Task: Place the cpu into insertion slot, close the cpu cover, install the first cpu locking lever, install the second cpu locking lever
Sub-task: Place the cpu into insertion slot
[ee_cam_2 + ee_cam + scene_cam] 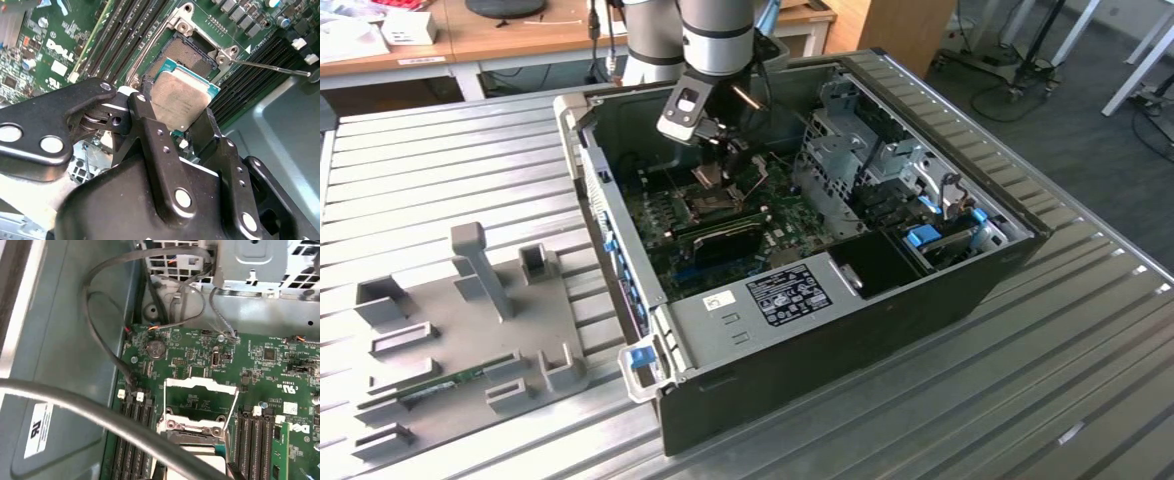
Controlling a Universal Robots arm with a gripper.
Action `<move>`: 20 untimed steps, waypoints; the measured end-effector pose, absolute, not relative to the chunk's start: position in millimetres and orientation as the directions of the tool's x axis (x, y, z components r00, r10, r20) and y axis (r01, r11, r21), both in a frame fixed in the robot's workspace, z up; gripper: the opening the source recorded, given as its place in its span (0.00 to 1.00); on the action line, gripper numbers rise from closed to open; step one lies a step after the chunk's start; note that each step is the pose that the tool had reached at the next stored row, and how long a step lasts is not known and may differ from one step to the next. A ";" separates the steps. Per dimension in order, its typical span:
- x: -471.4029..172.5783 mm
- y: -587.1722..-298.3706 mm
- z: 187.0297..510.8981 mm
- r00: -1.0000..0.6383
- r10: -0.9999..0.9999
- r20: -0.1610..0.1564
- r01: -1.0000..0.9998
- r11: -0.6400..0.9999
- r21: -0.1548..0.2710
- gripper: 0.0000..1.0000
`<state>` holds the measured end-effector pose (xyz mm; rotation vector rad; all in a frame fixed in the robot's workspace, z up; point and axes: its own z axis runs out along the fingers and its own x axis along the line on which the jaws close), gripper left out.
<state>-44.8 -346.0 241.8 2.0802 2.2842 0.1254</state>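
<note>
The cpu point(182, 97) is sitting clamped by its edges between the two black fingers point(155, 140) of the gripper point(176, 117). We are seeing it hanging tilted over the near edge of the insertion slot point(187, 52), whose dark pin field is lying bare beyond it (whether chip and socket are touching, we cannot tell).

In the exterior view we are watching the arm point(716, 40) reaching down from the far side into the open computer case point(854, 340), with its wrist angled toward the exterior view's left and the jaws pointing down at the socket.

In the first wrist view the cpu cover point(200, 384) is standing raised on its hinge, and the green motherboard point(250, 360) is showing through its cut-out centre.

We are finding print in several places and leaving it unread: white lettering on the board, a white label point(39, 429) on the grey case wall, and a black-and-white sticker point(787, 293) on a metal bracket.

The chip's top is dull, scuffed grey metal with a green border. The socket's rim is silvery, with screws at its corners. One locking lever point(270, 66), a thin wire rod, is sticking out free beside it. Long dark memory slots point(120, 35) are running alongside. The gripper's links are matte black, studded with bright rivets. A grey cable point(100, 412) is curving across the first wrist view, and the case is resting on a ribbed metal table point(1067, 380).
</note>
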 end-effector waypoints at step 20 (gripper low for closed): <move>-46.6 -345.8 237.8 -0.045 0.999 0.024 0.997 0.043 0.068 0.54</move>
